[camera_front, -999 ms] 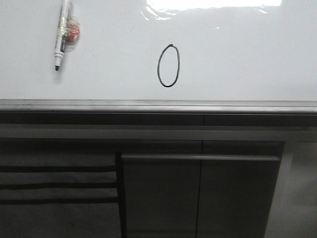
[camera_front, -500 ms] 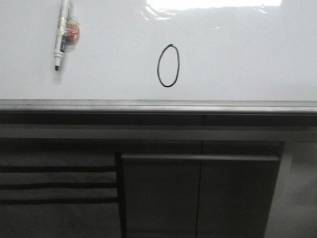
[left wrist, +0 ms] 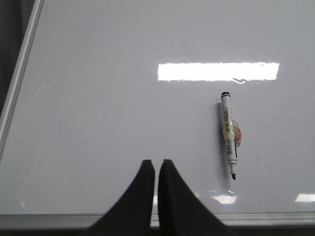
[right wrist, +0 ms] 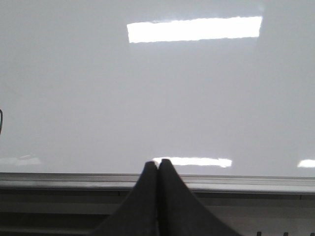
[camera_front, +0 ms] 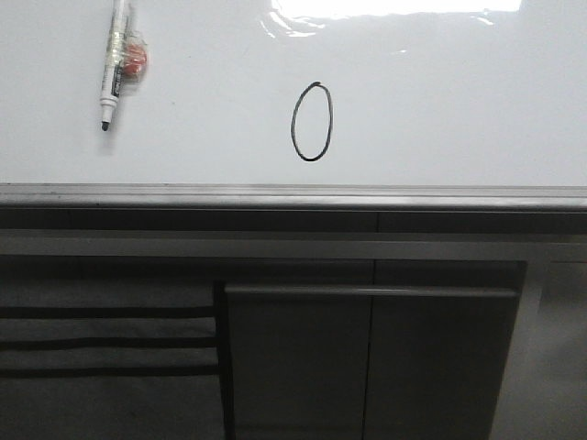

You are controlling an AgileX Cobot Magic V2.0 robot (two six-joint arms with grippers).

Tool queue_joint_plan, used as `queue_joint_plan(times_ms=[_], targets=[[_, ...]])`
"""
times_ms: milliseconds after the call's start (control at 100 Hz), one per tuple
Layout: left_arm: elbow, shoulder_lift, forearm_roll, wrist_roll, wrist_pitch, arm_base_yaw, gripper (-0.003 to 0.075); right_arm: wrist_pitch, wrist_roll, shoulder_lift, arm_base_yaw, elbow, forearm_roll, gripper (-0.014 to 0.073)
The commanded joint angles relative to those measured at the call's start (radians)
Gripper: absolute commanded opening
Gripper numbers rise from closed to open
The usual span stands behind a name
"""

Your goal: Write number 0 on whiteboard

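A thin black oval, the number 0 [camera_front: 313, 121], is drawn near the middle of the glossy whiteboard [camera_front: 459, 110]; a sliver of it shows at the edge of the right wrist view [right wrist: 1, 121]. A white black-tipped marker [camera_front: 116, 62] lies on the board at the far left, also in the left wrist view [left wrist: 229, 135]. My left gripper [left wrist: 157, 163] is shut and empty over the board's near edge, beside the marker and apart from it. My right gripper [right wrist: 158, 162] is shut and empty at the board's near edge. Neither gripper shows in the front view.
The board's grey metal edge strip [camera_front: 293, 195] runs across the front. Below it are grey cabinet fronts [camera_front: 367, 357] with a handle bar. Light glare [camera_front: 394, 9] lies on the far part of the board.
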Motion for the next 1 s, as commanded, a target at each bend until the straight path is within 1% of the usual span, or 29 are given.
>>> queue_joint_plan(times_ms=[0, 150, 410, 440, 460, 480, 530, 560, 989], targets=[[0.023, 0.008, -0.008, 0.0, -0.069, 0.001, -0.002, -0.074, -0.004, -0.019, -0.008, 0.013, 0.02, -0.0073], [0.023, 0.008, -0.008, 0.0, -0.069, 0.001, -0.002, -0.098, -0.004, -0.019, -0.008, 0.013, 0.047, -0.0073], [0.023, 0.008, -0.008, 0.0, -0.069, 0.001, -0.002, -0.103, 0.01, -0.019, -0.008, 0.013, 0.046, -0.0073], [0.023, 0.008, -0.008, 0.0, -0.069, 0.001, -0.002, -0.114, 0.043, -0.019, -0.008, 0.013, 0.029, -0.0073], [0.023, 0.008, -0.008, 0.0, -0.069, 0.001, -0.002, -0.117, 0.088, -0.019, -0.008, 0.013, -0.014, -0.0073], [0.023, 0.008, -0.008, 0.0, -0.069, 0.001, -0.002, -0.12, 0.128, -0.019, -0.008, 0.013, -0.081, -0.0073], [0.023, 0.008, -0.008, 0.0, -0.069, 0.001, -0.002, -0.13, 0.28, -0.019, -0.008, 0.013, -0.267, -0.0073], [0.023, 0.008, -0.008, 0.0, -0.069, 0.001, -0.002, -0.13, 0.314, -0.019, -0.008, 0.013, -0.314, -0.0073], [0.023, 0.008, -0.008, 0.0, -0.069, 0.001, -0.002, -0.13, 0.314, -0.019, -0.008, 0.013, -0.305, -0.0073]])
